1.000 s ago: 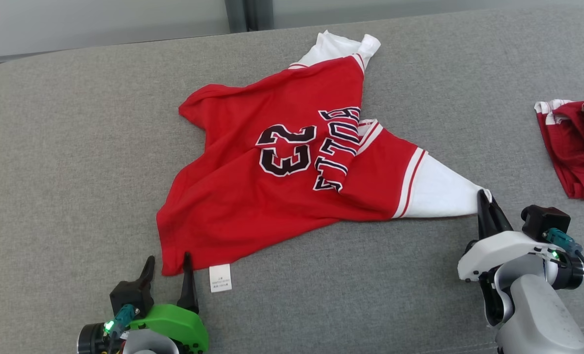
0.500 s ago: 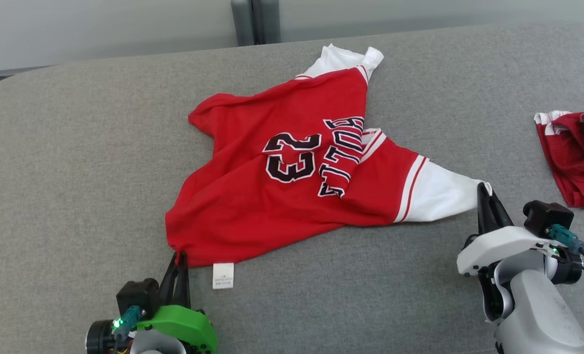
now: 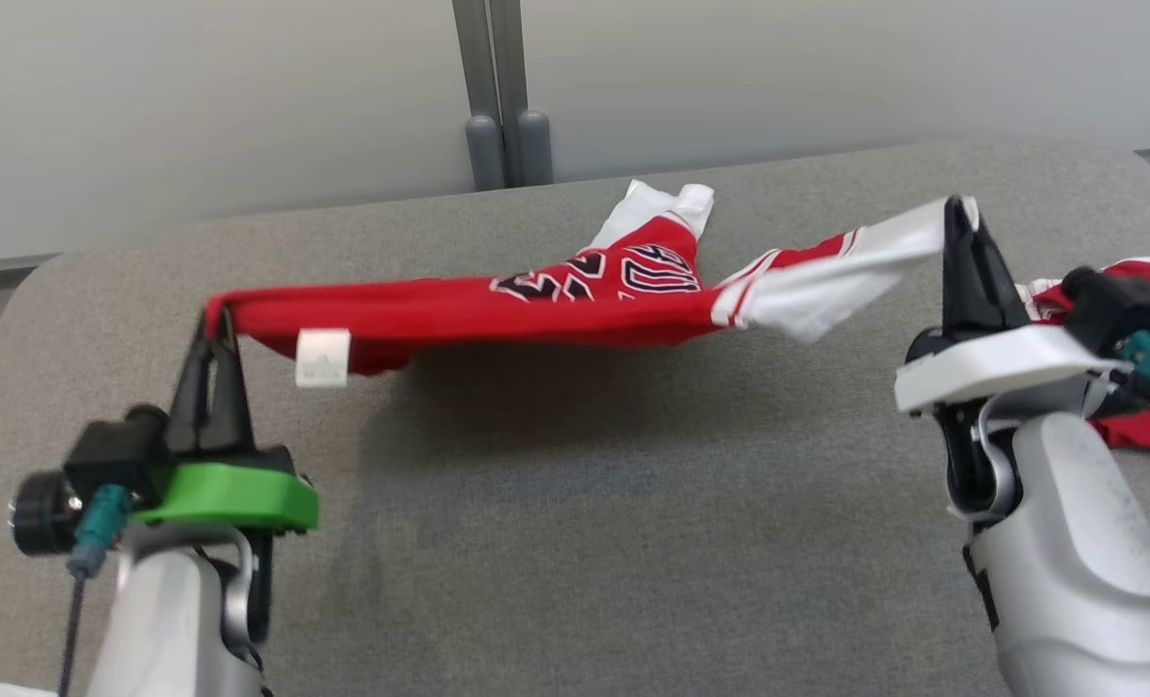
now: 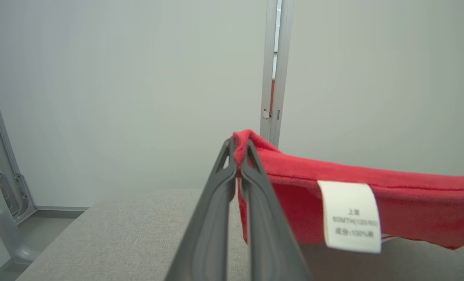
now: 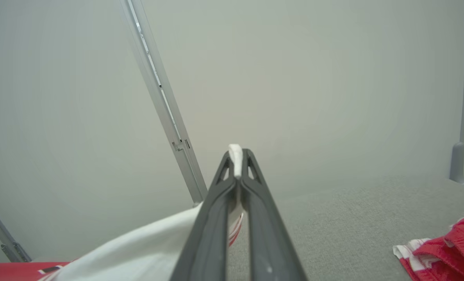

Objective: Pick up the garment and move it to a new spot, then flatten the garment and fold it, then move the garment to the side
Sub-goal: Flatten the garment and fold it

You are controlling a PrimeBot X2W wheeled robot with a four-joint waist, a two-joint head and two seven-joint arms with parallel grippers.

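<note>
The garment (image 3: 556, 300) is a red jersey with white sleeves and black number lettering, stretched in the air above the grey table (image 3: 575, 523). My left gripper (image 3: 215, 319) is shut on its red hem corner beside a white label (image 3: 323, 356); the left wrist view shows the gripper (image 4: 238, 156) pinching red cloth (image 4: 372, 195). My right gripper (image 3: 957, 208) is shut on the white sleeve tip (image 3: 827, 276), seen in the right wrist view as white fabric (image 5: 146, 249) between the shut gripper (image 5: 236, 154). The far sleeve (image 3: 657, 203) still hangs near the table.
A second red and white garment (image 3: 1146, 358) lies crumpled at the table's right edge, behind my right wrist; it also sits at the lower right of the right wrist view (image 5: 447, 249). A pale wall with a metal post (image 3: 498, 97) stands behind the table.
The left gripper shut on the hem corner, then both arms lifted the jersey off the table and stretched it between them. The head camera has tilted up, showing more wall.
</note>
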